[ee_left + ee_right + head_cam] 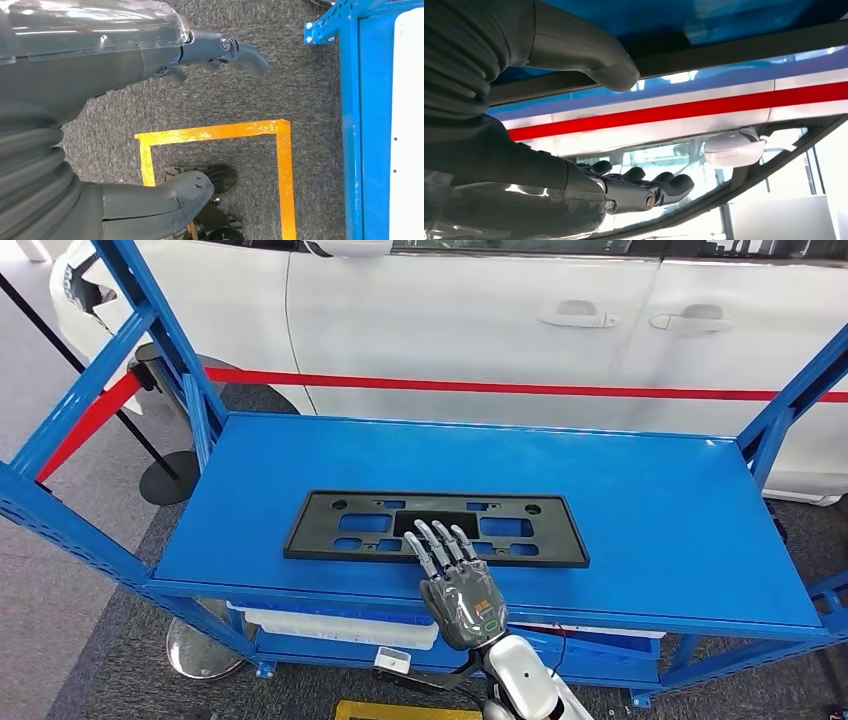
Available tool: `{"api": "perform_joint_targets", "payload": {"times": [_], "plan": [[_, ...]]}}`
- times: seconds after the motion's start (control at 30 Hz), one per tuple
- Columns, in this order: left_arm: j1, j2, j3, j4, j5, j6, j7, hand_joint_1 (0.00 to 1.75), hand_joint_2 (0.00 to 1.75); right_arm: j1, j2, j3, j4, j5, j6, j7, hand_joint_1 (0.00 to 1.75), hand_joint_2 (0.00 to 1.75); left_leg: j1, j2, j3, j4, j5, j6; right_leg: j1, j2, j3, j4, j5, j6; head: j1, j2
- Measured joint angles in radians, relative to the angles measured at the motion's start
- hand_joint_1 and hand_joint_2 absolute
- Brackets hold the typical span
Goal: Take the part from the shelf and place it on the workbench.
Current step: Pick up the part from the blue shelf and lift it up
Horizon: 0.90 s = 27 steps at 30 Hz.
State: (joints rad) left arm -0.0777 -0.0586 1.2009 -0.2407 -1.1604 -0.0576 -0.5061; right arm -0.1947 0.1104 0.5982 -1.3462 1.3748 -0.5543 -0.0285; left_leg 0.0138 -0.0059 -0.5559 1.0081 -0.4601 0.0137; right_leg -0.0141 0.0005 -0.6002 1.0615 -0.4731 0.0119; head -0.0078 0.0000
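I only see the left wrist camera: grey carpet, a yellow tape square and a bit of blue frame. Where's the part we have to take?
Observer: In the head view, the black part lies flat on top of the blue shelf.
Operator: Is a hand near it?
Observer: Yes, the right hand reaches over the part's near edge, with its fingers stretched out. It grips nothing.
Operator: What's behind the shelf?
Observer: A white car, with a red band running across in front of it.
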Motion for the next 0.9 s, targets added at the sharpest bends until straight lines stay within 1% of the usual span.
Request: {"api": "perform_joint_targets", "payload": {"times": [0.03, 0.07, 0.13, 0.17, 0.2, 0.23, 0.27, 0.3, 0.33, 0.37, 0.4, 0.43, 0.47, 0.5, 0.53, 0.6, 0.63, 0.67, 0.7, 0.73, 0.77, 0.8, 0.83, 0.87, 0.9], "plan": [[0.000, 0.000, 0.000, 0.000, 0.000, 0.000, 0.000, 0.00, 1.75, -0.001, 0.000, 0.000, 0.000, 0.000, 0.001, 0.000, 0.00, 1.75, -0.001, 0.000, -0.001, 0.003, -0.003, -0.006, 0.002, 0.001, 0.013, -0.029, 0.005, -0.004, -0.001, 0.000], [0.000, 0.000, 0.000, 0.000, 0.000, 0.000, 0.000, 0.00, 1.75, -0.001, 0.000, 0.000, 0.000, 0.000, 0.001, 0.000, 0.00, 1.75, -0.002, 0.000, -0.003, 0.004, -0.004, -0.013, 0.005, 0.002, 0.015, -0.037, 0.002, -0.010, -0.002, 0.000], [0.000, -0.001, 0.001, 0.000, 0.000, -0.001, 0.001, 0.00, 1.75, -0.001, 0.000, 0.000, 0.000, 0.000, 0.002, 0.000, 0.00, 1.75, 0.001, 0.000, -0.002, 0.005, -0.007, -0.024, 0.005, 0.003, 0.015, -0.041, 0.005, -0.023, -0.003, 0.000], [-0.001, -0.001, 0.001, 0.000, 0.000, -0.002, 0.001, 0.00, 1.75, -0.002, 0.000, 0.000, 0.000, 0.000, 0.003, 0.000, 0.00, 1.75, 0.003, 0.001, -0.006, 0.019, -0.018, -0.030, 0.004, 0.003, 0.017, -0.044, 0.006, -0.029, -0.005, 0.000], [-0.001, -0.001, 0.001, 0.000, 0.000, -0.002, 0.001, 0.00, 1.75, -0.003, 0.000, 0.000, 0.000, 0.000, 0.003, 0.000, 0.00, 1.75, 0.004, 0.001, -0.019, 0.051, -0.039, -0.034, 0.002, 0.001, 0.020, -0.047, 0.007, -0.035, -0.007, 0.000], [-0.001, -0.002, 0.001, 0.000, 0.000, -0.002, 0.001, 0.00, 1.75, -0.003, 0.001, 0.000, 0.001, 0.000, 0.003, 0.000, 0.00, 1.75, 0.005, 0.002, -0.043, 0.103, -0.069, -0.038, 0.002, 0.000, 0.022, -0.048, 0.007, -0.039, -0.009, 0.000], [-0.001, -0.002, 0.002, 0.000, 0.000, -0.002, 0.001, 0.00, 1.31, -0.003, 0.001, 0.001, 0.001, 0.000, 0.003, 0.000, 0.00, 1.75, 0.005, 0.002, -0.074, 0.170, -0.100, -0.040, 0.003, -0.001, 0.022, -0.048, 0.006, -0.043, -0.011, 0.000], [0.000, -0.001, 0.002, 0.000, 0.000, -0.002, 0.001, 0.00, 1.31, -0.003, 0.001, 0.001, 0.002, 0.000, 0.004, 0.000, 0.00, 1.75, 0.005, 0.002, -0.105, 0.234, -0.125, -0.042, 0.005, -0.001, 0.022, -0.047, 0.005, -0.045, -0.012, 0.000], [0.000, -0.001, 0.002, 0.000, 0.000, -0.003, 0.001, 0.00, 1.31, -0.003, 0.001, 0.001, 0.004, 0.000, 0.004, 0.000, 0.00, 1.75, 0.005, 0.002, -0.127, 0.277, -0.134, -0.043, 0.006, -0.001, 0.023, -0.046, 0.004, -0.046, -0.011, 0.000], [0.001, -0.002, 0.002, 0.000, -0.001, -0.003, 0.001, 0.00, 1.31, -0.002, 0.001, 0.001, 0.005, 0.000, 0.005, 0.000, 0.00, 1.75, 0.005, 0.002, -0.132, 0.284, -0.123, -0.043, 0.007, -0.001, 0.023, -0.045, 0.003, -0.047, -0.012, 0.000], [0.001, -0.002, 0.002, 0.000, -0.003, -0.003, 0.001, 0.00, 1.75, -0.002, 0.001, 0.001, 0.006, 0.000, 0.005, 0.000, 0.00, 1.75, 0.005, 0.002, -0.119, 0.251, -0.095, -0.041, 0.008, 0.000, 0.025, -0.044, 0.001, -0.047, -0.011, 0.000], [0.000, -0.001, 0.002, 0.000, -0.007, -0.003, 0.001, 0.00, 1.75, -0.002, 0.001, 0.001, 0.006, 0.000, 0.005, 0.000, 0.00, 1.75, 0.005, 0.002, -0.090, 0.187, -0.055, -0.037, 0.009, 0.001, 0.027, -0.042, -0.001, -0.046, -0.012, 0.000], [0.000, 0.000, 0.002, 0.000, -0.012, -0.002, 0.002, 0.00, 1.75, -0.003, 0.001, 0.001, 0.006, 0.000, 0.005, 0.000, 0.00, 1.75, 0.004, 0.002, -0.058, 0.119, -0.027, -0.032, 0.010, 0.002, 0.029, -0.040, -0.004, -0.044, -0.011, 0.000], [-0.001, 0.000, 0.002, 0.000, -0.017, -0.001, 0.002, 0.00, 1.75, -0.003, 0.001, 0.002, 0.006, 0.000, 0.006, -0.001, 0.00, 1.75, 0.002, 0.001, -0.032, 0.063, -0.008, -0.027, 0.012, 0.003, 0.029, -0.038, -0.006, -0.041, -0.011, 0.000], [-0.002, 0.001, 0.002, 0.000, -0.021, 0.000, 0.004, 0.00, 1.75, -0.003, 0.001, 0.002, 0.006, 0.000, 0.006, -0.001, 0.00, 1.75, -0.001, 0.001, -0.017, 0.029, -0.001, -0.023, 0.014, 0.003, 0.028, -0.037, -0.007, -0.037, -0.011, 0.000], [-0.001, 0.002, 0.001, 0.000, -0.023, 0.004, 0.006, 0.00, 1.75, -0.003, 0.001, 0.004, 0.006, 0.000, 0.006, -0.001, 0.00, 1.75, -0.005, 0.000, -0.014, 0.015, -0.003, -0.016, 0.015, 0.003, 0.026, -0.038, -0.005, -0.027, -0.011, 0.000], [0.000, 0.002, 0.001, 0.000, -0.022, 0.004, 0.008, 0.00, 1.75, -0.003, 0.001, 0.004, 0.006, 0.000, 0.006, -0.001, 0.00, 1.75, -0.002, 0.001, -0.013, 0.011, 0.000, -0.010, 0.014, 0.003, 0.026, -0.038, -0.006, -0.022, -0.011, 0.000], [0.000, 0.002, 0.001, 0.000, -0.022, 0.005, 0.010, 0.00, 1.31, -0.004, 0.001, 0.005, 0.006, 0.000, 0.006, -0.001, 0.00, 1.75, 0.000, 0.001, -0.011, 0.006, 0.004, -0.004, 0.014, 0.002, 0.023, -0.031, -0.013, -0.017, -0.010, 0.000], [-0.001, 0.002, 0.001, 0.000, -0.020, 0.005, 0.011, 0.00, 0.87, -0.004, 0.001, 0.005, 0.006, -0.001, 0.006, -0.001, 0.00, 1.75, 0.002, 0.002, -0.009, 0.001, 0.007, 0.003, 0.014, 0.002, 0.013, -0.007, -0.030, -0.012, -0.008, 0.000], [-0.001, 0.002, 0.001, 0.000, -0.018, 0.005, 0.011, 0.00, 0.44, -0.004, 0.001, 0.005, 0.006, -0.001, 0.006, -0.001, 0.00, 1.75, 0.005, 0.002, -0.008, -0.003, 0.010, 0.008, 0.013, 0.002, -0.007, 0.036, -0.057, -0.008, -0.007, 0.000], [-0.002, 0.002, 0.001, 0.000, -0.017, 0.005, 0.012, 0.00, 0.00, -0.003, 0.001, 0.005, 0.006, -0.002, 0.006, -0.001, 0.00, 1.75, 0.004, 0.002, -0.008, -0.004, 0.010, 0.011, 0.012, 0.002, -0.036, 0.098, -0.089, -0.005, -0.005, 0.000], [-0.002, 0.002, 0.001, 0.000, -0.015, 0.005, 0.012, 0.00, 0.00, -0.001, 0.000, 0.005, 0.006, -0.003, 0.006, -0.001, 0.00, 1.75, 0.003, 0.003, -0.009, -0.004, 0.010, 0.013, 0.010, 0.002, -0.070, 0.164, -0.118, -0.003, -0.004, 0.000], [-0.002, 0.002, 0.001, 0.000, -0.015, 0.005, 0.012, 0.00, 0.00, 0.001, 0.000, 0.005, 0.007, -0.003, 0.006, -0.001, 0.00, 1.75, 0.003, 0.003, -0.010, -0.003, 0.010, 0.013, 0.009, 0.002, -0.095, 0.214, -0.132, -0.001, -0.003, 0.000], [-0.002, 0.002, 0.001, 0.000, -0.014, 0.005, 0.012, 0.00, 0.00, 0.003, -0.001, 0.005, 0.007, -0.004, 0.006, -0.001, 0.00, 1.75, 0.003, 0.003, -0.009, -0.003, 0.010, 0.013, 0.007, 0.002, -0.106, 0.232, -0.127, 0.000, -0.003, 0.000], [-0.002, 0.002, 0.001, 0.000, -0.014, 0.005, 0.012, 0.00, 0.00, 0.003, -0.001, 0.005, 0.007, -0.004, 0.006, -0.001, 0.00, 1.75, 0.003, 0.002, -0.009, -0.002, 0.009, 0.012, 0.006, 0.001, -0.098, 0.211, -0.104, 0.000, -0.003, 0.000]]}}
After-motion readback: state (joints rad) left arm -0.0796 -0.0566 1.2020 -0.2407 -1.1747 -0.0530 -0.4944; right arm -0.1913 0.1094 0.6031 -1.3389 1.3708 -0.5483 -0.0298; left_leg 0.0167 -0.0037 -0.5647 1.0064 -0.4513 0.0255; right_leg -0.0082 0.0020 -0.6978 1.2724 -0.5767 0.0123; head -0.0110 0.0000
